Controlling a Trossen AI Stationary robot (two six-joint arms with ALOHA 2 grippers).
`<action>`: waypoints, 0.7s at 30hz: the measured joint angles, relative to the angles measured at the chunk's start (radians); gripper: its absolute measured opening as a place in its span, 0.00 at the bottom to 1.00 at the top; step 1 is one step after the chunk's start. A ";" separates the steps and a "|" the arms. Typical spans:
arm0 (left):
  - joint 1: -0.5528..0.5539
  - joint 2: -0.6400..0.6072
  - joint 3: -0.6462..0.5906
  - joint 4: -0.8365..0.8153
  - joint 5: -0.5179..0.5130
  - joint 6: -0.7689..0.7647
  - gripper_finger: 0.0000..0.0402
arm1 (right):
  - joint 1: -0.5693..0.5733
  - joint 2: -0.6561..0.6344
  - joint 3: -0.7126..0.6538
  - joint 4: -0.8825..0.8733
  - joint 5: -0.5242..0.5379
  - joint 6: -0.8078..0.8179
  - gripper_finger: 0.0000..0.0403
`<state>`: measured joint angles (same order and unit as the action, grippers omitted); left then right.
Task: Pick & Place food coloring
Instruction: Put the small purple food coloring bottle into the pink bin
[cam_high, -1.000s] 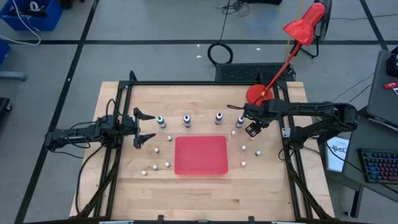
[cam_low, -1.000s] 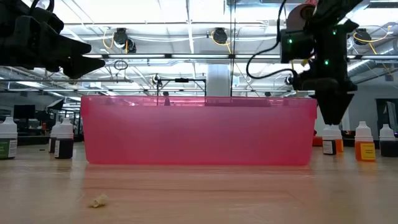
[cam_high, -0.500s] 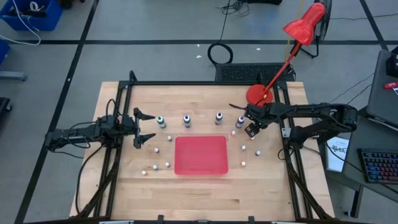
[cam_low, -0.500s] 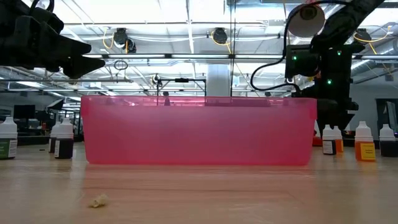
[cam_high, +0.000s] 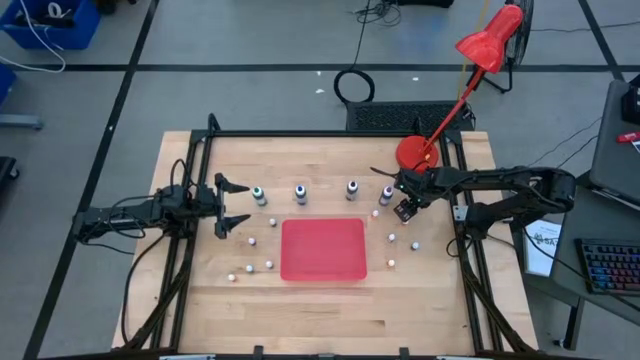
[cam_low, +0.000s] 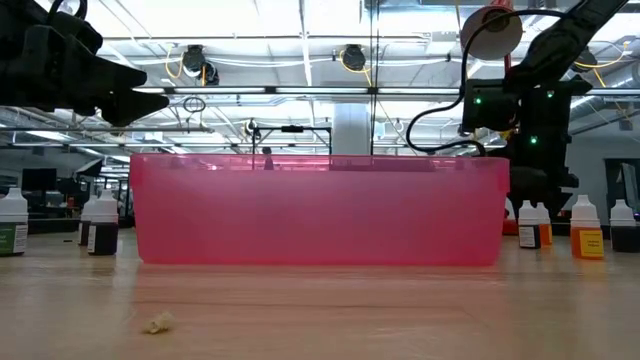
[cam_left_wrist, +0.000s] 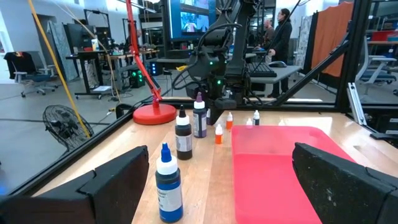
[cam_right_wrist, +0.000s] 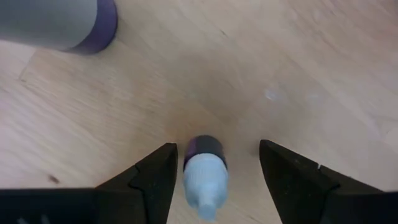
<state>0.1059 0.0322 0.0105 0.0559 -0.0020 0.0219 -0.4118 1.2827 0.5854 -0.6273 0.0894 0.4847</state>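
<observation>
From my remote station, the right gripper (cam_right_wrist: 214, 177) hangs low over the pale wooden worktop (cam_high: 325, 295) at about two o'clock from the shallow translucent red plastic tray (cam_high: 323, 249), its jaws spread wide and holding nothing, with one small purple-bodied, white-capped dropper bottle (cam_right_wrist: 204, 171) standing directly between them. That bottle belongs to the food coloring, whose four taller dark-bodied dropper bottles stand upright in a row at twelve o'clock of the tray: the green-topped one (cam_high: 259, 195), the blue-topped one (cam_high: 300, 194), the grey-topped one (cam_high: 352, 189) and the reddish-purple-topped one (cam_high: 386, 194), the last just beside the right gripper. Several tinier bottles lie scattered on the worktop at three and nine o'clock of the tray. The left gripper (cam_high: 238, 204) waits at nine o'clock near the green-topped bottle, its jaws fully apart and empty. I judge the step in hand to be the approach for a first pick, with nothing yet in the tray as far as I can see. The next move calls for a short, centred descent and a gentle close on the small bottle's body, since a skewed squeeze could tip it or nudge the purple-topped neighbour.
</observation>
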 joint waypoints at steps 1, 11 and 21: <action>0.000 0.000 0.000 0.000 0.000 0.000 0.98 | 0.000 0.000 -0.002 0.006 -0.005 0.000 0.53; 0.000 0.000 0.000 0.000 0.000 0.000 0.98 | -0.001 0.000 -0.002 0.033 -0.007 0.000 0.43; 0.000 0.000 0.000 0.000 0.000 0.000 0.98 | -0.001 0.000 -0.002 0.029 -0.008 -0.021 0.14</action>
<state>0.1055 0.0322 0.0105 0.0559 -0.0021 0.0219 -0.4129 1.2824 0.5835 -0.5987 0.0818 0.4637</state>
